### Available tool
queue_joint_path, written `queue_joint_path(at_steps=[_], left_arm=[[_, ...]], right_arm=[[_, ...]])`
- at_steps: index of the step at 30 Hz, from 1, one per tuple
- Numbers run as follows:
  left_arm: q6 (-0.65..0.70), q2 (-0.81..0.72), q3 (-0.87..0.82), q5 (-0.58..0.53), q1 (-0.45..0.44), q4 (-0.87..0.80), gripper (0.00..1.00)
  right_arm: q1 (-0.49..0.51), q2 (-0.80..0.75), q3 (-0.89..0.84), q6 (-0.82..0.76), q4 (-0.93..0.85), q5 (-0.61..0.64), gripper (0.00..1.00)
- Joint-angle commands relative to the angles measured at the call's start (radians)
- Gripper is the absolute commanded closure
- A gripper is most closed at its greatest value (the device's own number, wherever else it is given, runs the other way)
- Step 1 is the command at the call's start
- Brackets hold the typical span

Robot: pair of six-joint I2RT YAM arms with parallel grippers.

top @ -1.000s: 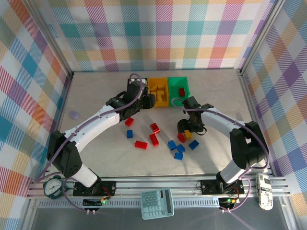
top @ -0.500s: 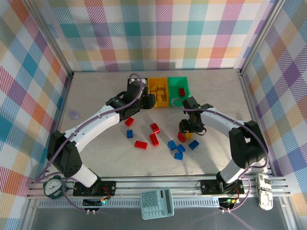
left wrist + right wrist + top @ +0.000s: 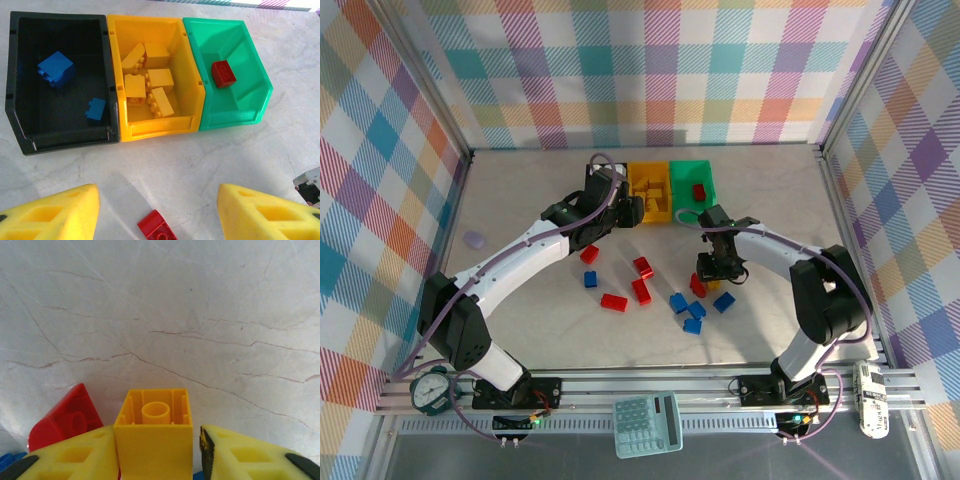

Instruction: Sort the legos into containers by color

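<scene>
Right wrist: right tool (image 3: 156, 436) brackets a yellow brick (image 3: 152, 452), veined marble bench (image 3: 200, 315) beyond (touching one side, firm grip unclear). Left tool (image 3: 157, 194) gapes empty, the joined bins (image 3: 160, 125) just ahead; plaid walls (image 3: 650, 70) surround.

The table (image 3: 770, 200) has a pale, stone-like top with thin dark lines. At its far side three small boxes stand joined in a row: a black plastic box (image 3: 60, 141), a yellow plastic box (image 3: 160, 125) and a green plastic box (image 3: 231, 118). Little red plastic bricks (image 3: 614, 302) and blue plastic bricks (image 3: 678, 302) lie loose in the middle. A small round purple thing (image 3: 475, 238) lies alone near the left edge
</scene>
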Motion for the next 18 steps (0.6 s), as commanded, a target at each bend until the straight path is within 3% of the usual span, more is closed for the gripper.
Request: queue_joint_path(at_steps=[1, 9, 12, 18], left_arm=[[0.017, -0.038, 0.0, -0.011, -0.007, -0.026, 0.37], [0.02, -0.081, 0.0, -0.025, -0.007, -0.065, 0.37], [0.02, -0.107, -0.007, -0.04, -0.007, -0.098, 0.37], [-0.002, -0.188, -0.066, -0.066, -0.006, -0.129, 0.36]], right_arm=[[0.002, 0.014, 0.001, -0.004, -0.029, -0.007, 0.59], [-0.002, -0.015, 0.059, -0.033, -0.058, 0.009, 0.72], [-0.002, -0.022, 0.14, -0.056, -0.076, -0.011, 0.77], [-0.002, 0.04, 0.359, -0.093, -0.075, -0.066, 0.78]])
